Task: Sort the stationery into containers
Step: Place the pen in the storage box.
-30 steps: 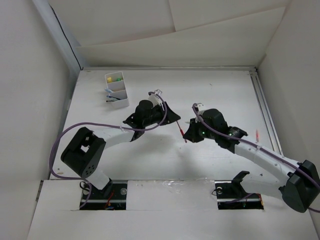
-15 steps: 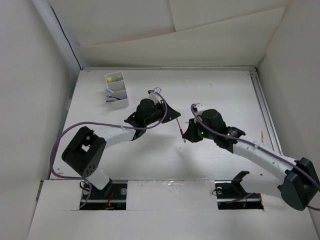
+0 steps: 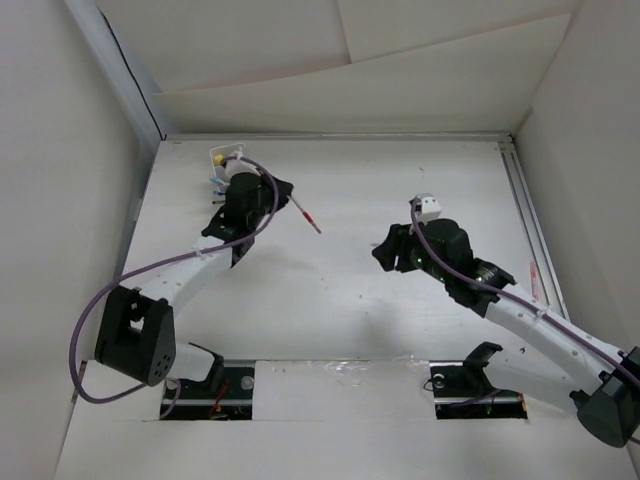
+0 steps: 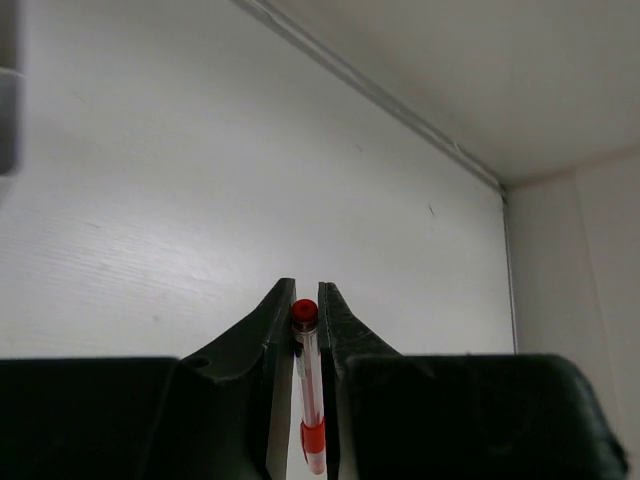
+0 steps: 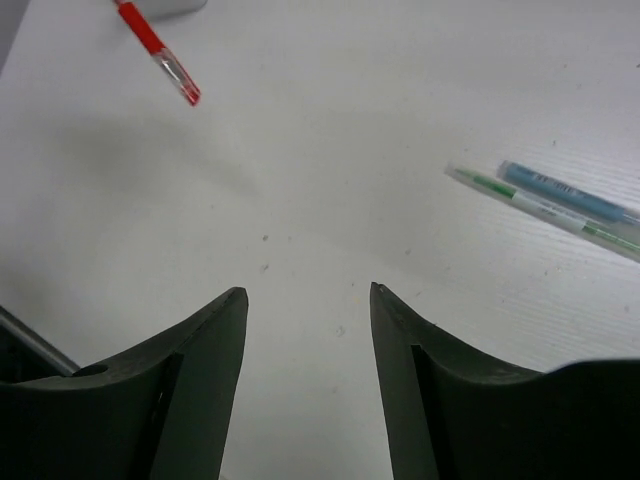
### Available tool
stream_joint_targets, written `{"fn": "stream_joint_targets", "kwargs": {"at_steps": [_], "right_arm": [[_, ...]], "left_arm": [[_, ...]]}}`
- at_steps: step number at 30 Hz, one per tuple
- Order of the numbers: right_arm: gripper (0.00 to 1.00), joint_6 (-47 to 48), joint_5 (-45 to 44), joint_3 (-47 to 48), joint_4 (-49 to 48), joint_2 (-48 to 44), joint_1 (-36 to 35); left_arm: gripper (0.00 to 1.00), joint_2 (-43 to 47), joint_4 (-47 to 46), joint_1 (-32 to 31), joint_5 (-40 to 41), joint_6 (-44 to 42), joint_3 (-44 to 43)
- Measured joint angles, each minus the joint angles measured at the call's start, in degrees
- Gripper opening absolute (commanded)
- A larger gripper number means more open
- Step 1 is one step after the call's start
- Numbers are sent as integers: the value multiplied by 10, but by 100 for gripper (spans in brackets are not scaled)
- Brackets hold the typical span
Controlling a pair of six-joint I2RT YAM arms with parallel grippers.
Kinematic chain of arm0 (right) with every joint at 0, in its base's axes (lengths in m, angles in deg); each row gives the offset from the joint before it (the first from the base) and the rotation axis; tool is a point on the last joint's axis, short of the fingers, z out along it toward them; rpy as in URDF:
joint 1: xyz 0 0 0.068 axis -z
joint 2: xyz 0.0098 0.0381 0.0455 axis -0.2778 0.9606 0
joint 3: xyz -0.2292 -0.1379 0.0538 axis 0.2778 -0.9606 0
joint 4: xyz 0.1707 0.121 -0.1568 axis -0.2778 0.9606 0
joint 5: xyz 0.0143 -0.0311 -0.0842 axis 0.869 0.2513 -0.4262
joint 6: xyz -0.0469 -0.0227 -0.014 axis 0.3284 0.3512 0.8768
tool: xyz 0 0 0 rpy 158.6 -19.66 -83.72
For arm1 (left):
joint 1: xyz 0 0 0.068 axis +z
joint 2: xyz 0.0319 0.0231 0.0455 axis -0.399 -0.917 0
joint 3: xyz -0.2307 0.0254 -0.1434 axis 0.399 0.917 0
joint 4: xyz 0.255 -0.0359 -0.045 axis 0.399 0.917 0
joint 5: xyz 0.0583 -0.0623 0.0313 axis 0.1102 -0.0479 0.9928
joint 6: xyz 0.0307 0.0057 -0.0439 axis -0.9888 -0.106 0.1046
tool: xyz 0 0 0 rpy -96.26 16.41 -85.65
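Observation:
A red pen [image 4: 306, 385] with a clear barrel is clamped between the fingers of my left gripper [image 4: 305, 292]. In the top view this left gripper [image 3: 272, 198] hovers beside the white container [image 3: 217, 156] at the far left, and the red pen [image 3: 307, 216] sticks out to its right above the table. The arm covers most of the container. My right gripper [image 3: 388, 250] stands open at mid-table with nothing between its fingers. The right wrist view shows the right gripper [image 5: 308, 292] over bare table, the red pen [image 5: 158, 50] far ahead, and a blue pen [image 5: 565, 192] beside a green pen [image 5: 545, 208] lying to its right.
The table is boxed in by white walls, with a metal rail [image 3: 522, 200] along its right side. A purple cable [image 3: 150, 268] loops along the left arm. A grey edge [image 4: 8, 110] shows at the left of the left wrist view.
The right gripper let go of the red pen, opened and drew back to the right. The left gripper closed on the pen and carried it up and left to the container.

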Motion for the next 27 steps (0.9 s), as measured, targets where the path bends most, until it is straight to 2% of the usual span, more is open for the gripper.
{"fn": "stream_joint_targets", "kwargs": {"at_steps": [3,12,20,27], "right_arm": [[58,-10,-32,0,-13,-9,12],[59,-30,-92,-34,-43,-1,52],[59,-49,-132,-81,-47,-31,57],[59,-52,-135,-83,-56,-57,59]], "left_arm": [[0,13,29,41,54,0,-15],[0,3,109,38,201,-28,-137],[0,-97,162,74,333,-82,-248],[0,-185,174,75,461,-167,-312]]}}
